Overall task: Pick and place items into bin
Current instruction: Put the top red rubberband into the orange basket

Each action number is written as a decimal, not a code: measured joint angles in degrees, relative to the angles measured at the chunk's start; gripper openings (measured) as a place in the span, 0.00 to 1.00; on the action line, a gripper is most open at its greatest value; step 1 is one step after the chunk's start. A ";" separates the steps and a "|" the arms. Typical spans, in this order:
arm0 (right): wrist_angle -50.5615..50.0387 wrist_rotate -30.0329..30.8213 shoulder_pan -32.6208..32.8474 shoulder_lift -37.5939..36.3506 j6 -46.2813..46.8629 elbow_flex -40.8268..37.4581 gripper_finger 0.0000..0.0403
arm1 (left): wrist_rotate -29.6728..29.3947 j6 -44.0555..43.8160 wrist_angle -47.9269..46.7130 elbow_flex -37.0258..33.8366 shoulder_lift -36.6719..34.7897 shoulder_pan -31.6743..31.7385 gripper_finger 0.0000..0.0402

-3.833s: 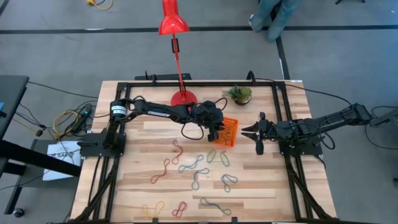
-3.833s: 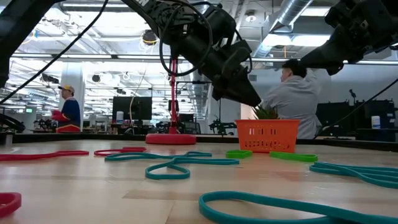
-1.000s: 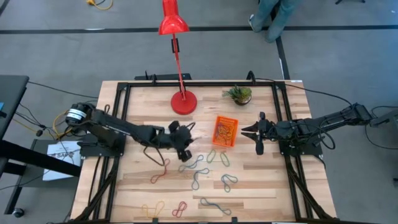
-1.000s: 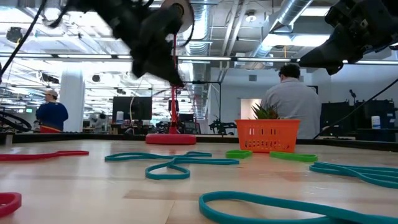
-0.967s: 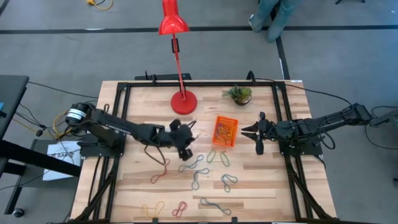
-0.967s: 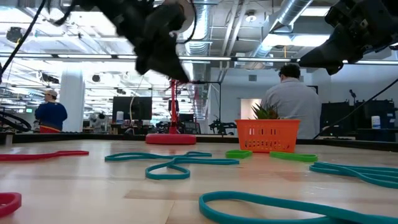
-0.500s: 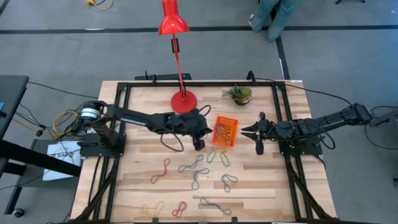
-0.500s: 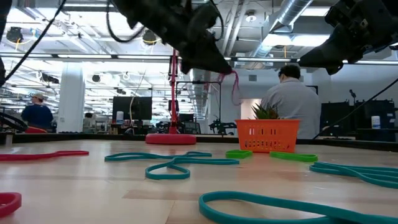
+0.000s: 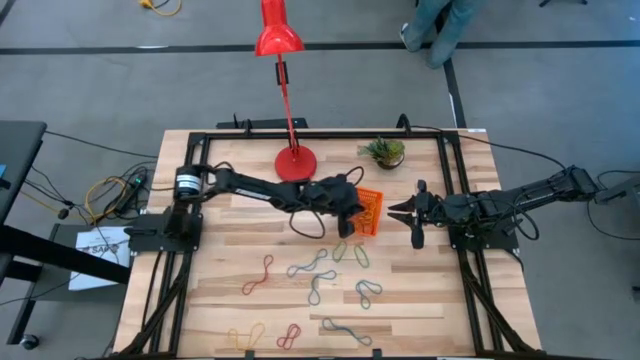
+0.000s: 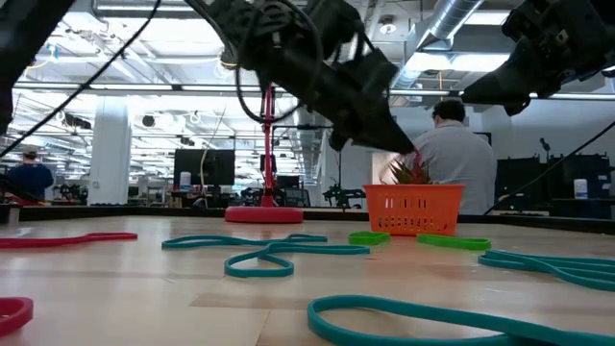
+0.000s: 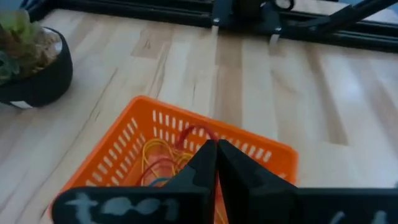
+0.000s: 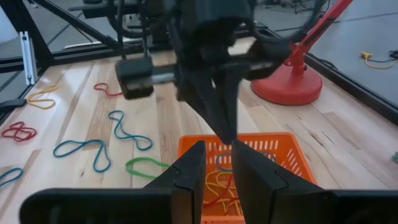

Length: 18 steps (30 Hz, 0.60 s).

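The orange bin stands right of the table's middle with several bands inside. My left gripper hangs over the bin's left part, shut on a red band. More bands lie flat nearer the front edge: a red one, teal ones, a green one. My right gripper waits open just right of the bin, its fingers empty. My left gripper pinches the red band between its two shut fingertips; a small loop of it shows just past them. The fingers slant down from the table's left. The band is lifted clear, above the bin's inside.
A red lamp's base and a small potted plant stand behind the bin. A black frame rail runs round the table. Yellow, red and teal bands lie near the front edge. A person stands beyond the table.
My left gripper has carried the red band, lifted clear of the table, from the bands in the middle toward the table's right and slightly far, arriving over the bin. It has rolled and tipped on the way and stayed shut. The band hung below its fingertips.
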 joint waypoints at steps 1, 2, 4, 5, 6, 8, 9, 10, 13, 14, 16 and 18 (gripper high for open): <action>-0.04 0.00 0.00 0.00 0.00 0.00 0.17 | -0.01 0.01 -0.77 0.99 0.79 0.18 0.00; -0.04 0.00 0.00 -0.02 0.00 0.00 0.17 | -0.01 0.01 -1.96 1.73 1.42 0.34 0.00; -0.06 0.00 0.00 0.00 0.00 0.00 0.17 | -0.03 0.00 -3.13 3.36 2.84 0.66 0.01; -0.06 0.00 0.00 0.00 0.00 0.00 0.17 | -0.12 -0.02 -3.90 3.70 3.16 0.86 0.01; -0.07 0.00 0.00 0.00 0.00 0.00 0.17 | -0.10 -0.03 -4.41 3.73 3.19 0.99 0.02; -0.25 0.00 0.00 0.00 0.00 0.00 0.17 | -0.14 0.31 -4.32 3.87 3.19 1.22 0.03; -0.24 0.00 0.00 -0.02 0.02 0.00 0.17 | -0.13 0.75 -4.37 3.94 3.18 1.27 0.05; -0.24 0.00 0.00 0.00 0.00 0.00 0.17 | -0.06 1.15 -4.53 3.95 3.17 1.29 0.06; -0.24 0.00 0.00 -0.01 0.00 0.00 0.17 | 0.91 2.15 -4.75 3.92 3.17 1.30 0.11; -0.24 0.00 0.00 -0.01 0.00 0.00 0.17 | 0.93 2.28 -4.70 3.92 3.17 1.29 0.13; -0.24 0.00 0.00 0.00 0.00 0.00 0.17 | 0.89 2.28 -5.19 3.92 3.15 1.29 0.17; -0.24 0.00 0.00 0.00 0.00 0.00 0.17 | 0.89 2.30 -5.35 3.92 3.15 1.27 0.20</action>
